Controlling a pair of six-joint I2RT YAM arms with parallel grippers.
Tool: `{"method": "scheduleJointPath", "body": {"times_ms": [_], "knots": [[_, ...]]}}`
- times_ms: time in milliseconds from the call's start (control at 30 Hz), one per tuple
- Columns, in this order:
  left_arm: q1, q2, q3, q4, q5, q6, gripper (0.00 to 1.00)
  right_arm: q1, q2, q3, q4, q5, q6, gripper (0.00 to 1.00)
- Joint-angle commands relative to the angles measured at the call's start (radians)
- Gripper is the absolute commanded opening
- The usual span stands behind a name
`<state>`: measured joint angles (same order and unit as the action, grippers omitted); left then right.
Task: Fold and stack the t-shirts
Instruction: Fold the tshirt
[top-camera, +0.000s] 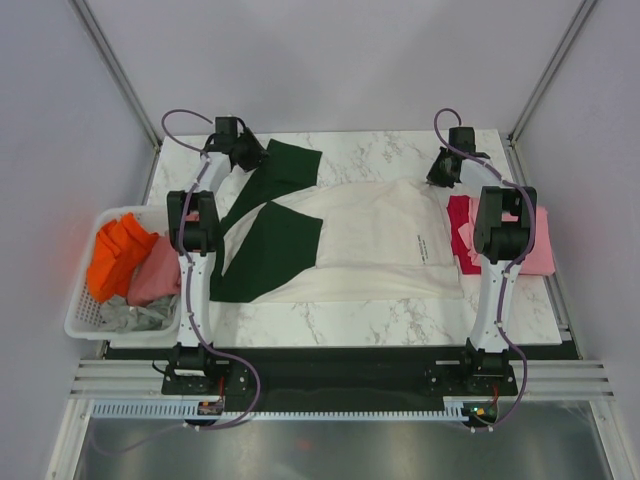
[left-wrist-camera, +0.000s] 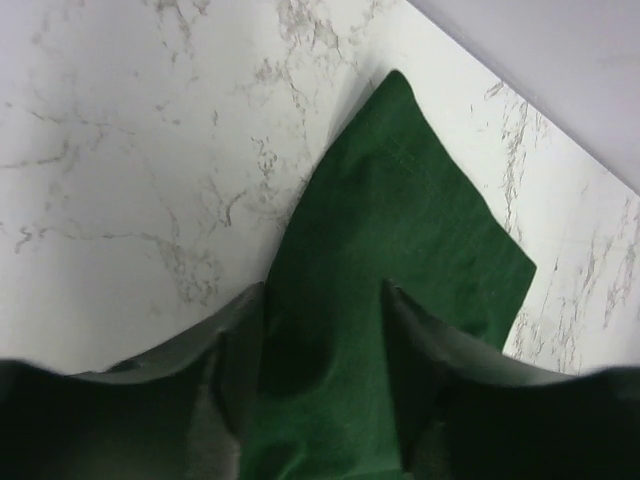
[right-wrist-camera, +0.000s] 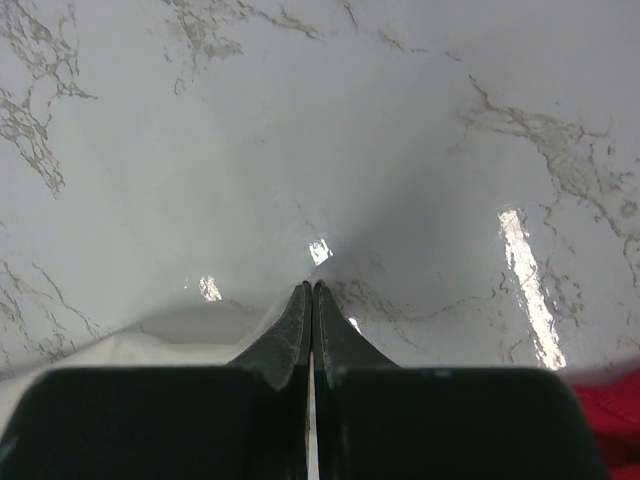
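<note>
Left jaws apart astride the green sleeve (left-wrist-camera: 400, 230), right jaws clamped on the cream t-shirt (top-camera: 380, 235)

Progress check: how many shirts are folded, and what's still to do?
Done: the crimson shirt and pink shirt lie folded on the table's right side. In hand: the cream shirt is spread flat, left gripper open over its green sleeve, right gripper shut near its far corner. Left: the orange shirt, dusty-rose shirt and grey shirt wait in the basket.
</note>
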<state>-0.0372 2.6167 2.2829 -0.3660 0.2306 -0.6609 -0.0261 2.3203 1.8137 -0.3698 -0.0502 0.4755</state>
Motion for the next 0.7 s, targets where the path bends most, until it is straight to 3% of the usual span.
{"method": "scheduleJointPath", "body": {"times_ms": [0, 133, 167, 267, 400, 667], "knots": [[-0.021, -0.014, 0.015, -0.047, 0.019, 0.038, 0.5, 0.002, -0.027, -0.008, 0.017, -0.017, 0.009, 0.01], [-0.024, -0.003, 0.033, -0.044, 0.053, 0.017, 0.31, 0.002, -0.033, -0.011, 0.02, -0.022, 0.009, 0.01], [-0.024, -0.003, 0.033, -0.039, 0.049, 0.015, 0.18, 0.002, -0.032, -0.011, 0.019, -0.025, 0.011, 0.01], [-0.009, -0.001, 0.035, 0.053, 0.044, -0.002, 0.02, 0.002, -0.029, 0.001, 0.022, -0.037, 0.012, 0.0], [-0.006, -0.01, 0.035, 0.162, 0.065, -0.003, 0.02, 0.002, -0.044, 0.009, 0.02, -0.039, 0.014, 0.0], [-0.004, -0.15, -0.23, 0.352, 0.101, 0.044, 0.02, 0.002, -0.096, -0.017, 0.02, -0.037, 0.018, 0.0]]}}
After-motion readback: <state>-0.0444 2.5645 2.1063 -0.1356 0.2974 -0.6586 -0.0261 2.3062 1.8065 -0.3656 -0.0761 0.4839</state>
